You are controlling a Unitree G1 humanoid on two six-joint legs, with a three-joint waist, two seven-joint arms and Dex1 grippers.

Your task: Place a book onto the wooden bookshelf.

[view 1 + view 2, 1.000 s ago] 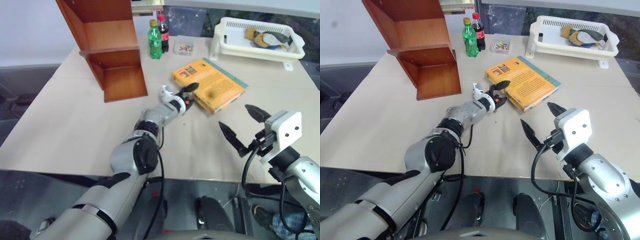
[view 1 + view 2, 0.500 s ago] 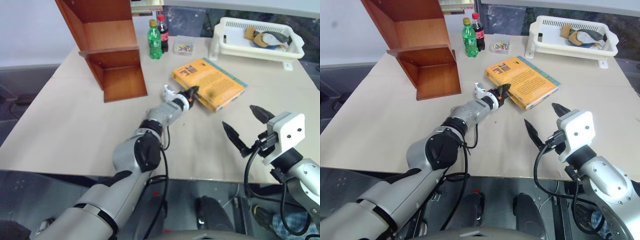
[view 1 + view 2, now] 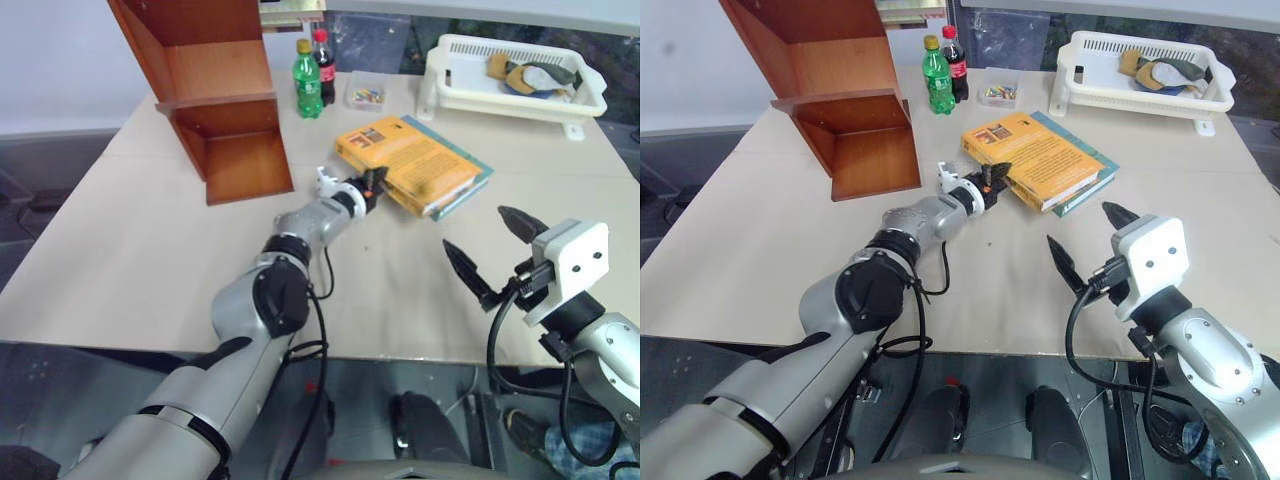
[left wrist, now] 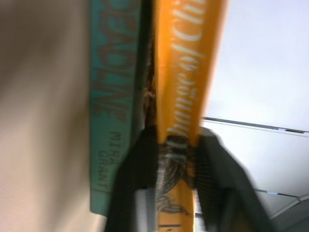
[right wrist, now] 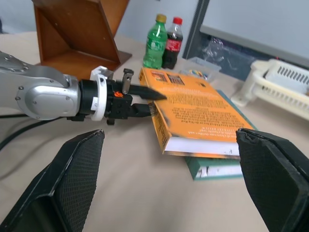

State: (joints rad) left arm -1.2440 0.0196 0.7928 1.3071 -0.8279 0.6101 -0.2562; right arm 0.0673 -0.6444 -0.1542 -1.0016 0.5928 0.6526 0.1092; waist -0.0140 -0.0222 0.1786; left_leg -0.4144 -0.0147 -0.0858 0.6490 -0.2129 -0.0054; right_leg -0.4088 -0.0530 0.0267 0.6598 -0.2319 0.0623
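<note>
The orange-yellow book lies on top of a teal-green book in the middle of the table. My left gripper is shut on its spine edge at the near-left side, one finger above the cover and one under it. In the left wrist view both fingers pinch the orange spine, with the teal spine beside it. The wooden bookshelf stands at the far left of the table, apart from the book. My right gripper hangs open and empty near the table's front right.
A green bottle and a dark cola bottle stand behind the book, next to a small clear box. A white plastic basket with items sits at the far right. Bare tabletop lies between the shelf and the front edge.
The left gripper's jaws, open around the book's edge a second ago, have closed on it. The gripped edge has risen slightly and the orange book has shifted a little over the teal one.
</note>
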